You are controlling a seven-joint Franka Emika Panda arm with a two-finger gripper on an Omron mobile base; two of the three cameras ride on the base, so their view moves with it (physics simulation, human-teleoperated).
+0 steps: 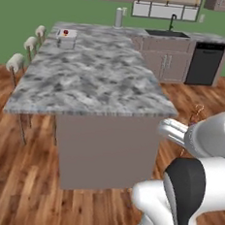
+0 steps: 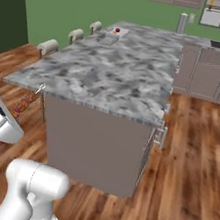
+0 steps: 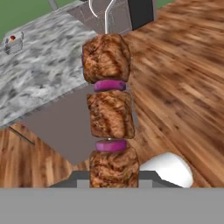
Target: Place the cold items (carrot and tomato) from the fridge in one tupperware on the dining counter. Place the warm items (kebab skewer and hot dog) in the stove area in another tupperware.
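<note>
While I've got the fingers clenched on the skewer (image 3: 110,109), its long axis runs straight out from the hand. The tub sits at the tabletop's (image 1: 95,83) far left corner, well apart, so next move = carry it across, I reckon.

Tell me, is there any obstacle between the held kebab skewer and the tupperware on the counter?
Nothing visible blocks it. The kebab skewer is in the shut gripper, and bare counter lies before the tupperware, which holds something red.
</note>
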